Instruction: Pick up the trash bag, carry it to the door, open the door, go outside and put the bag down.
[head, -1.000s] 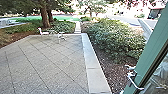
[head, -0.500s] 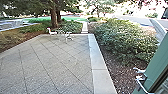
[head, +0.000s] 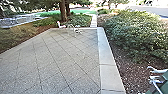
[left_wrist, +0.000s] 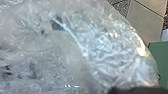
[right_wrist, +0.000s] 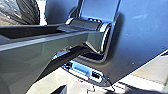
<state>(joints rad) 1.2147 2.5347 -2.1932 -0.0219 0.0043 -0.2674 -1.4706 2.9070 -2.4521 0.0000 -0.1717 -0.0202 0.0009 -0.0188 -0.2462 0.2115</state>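
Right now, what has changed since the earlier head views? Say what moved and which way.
The camera has turned left, so the scene slid rightward; the green door now fills less, at the lower right. The white chair, the paving and the bush stayed put.

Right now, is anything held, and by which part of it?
Likely the clear, crinkled plastic bag, large in the left wrist view. Can't tell which part is gripped.

The paved patio (head: 55, 62) holds white furniture (head: 58, 24), probably chairs, far off.
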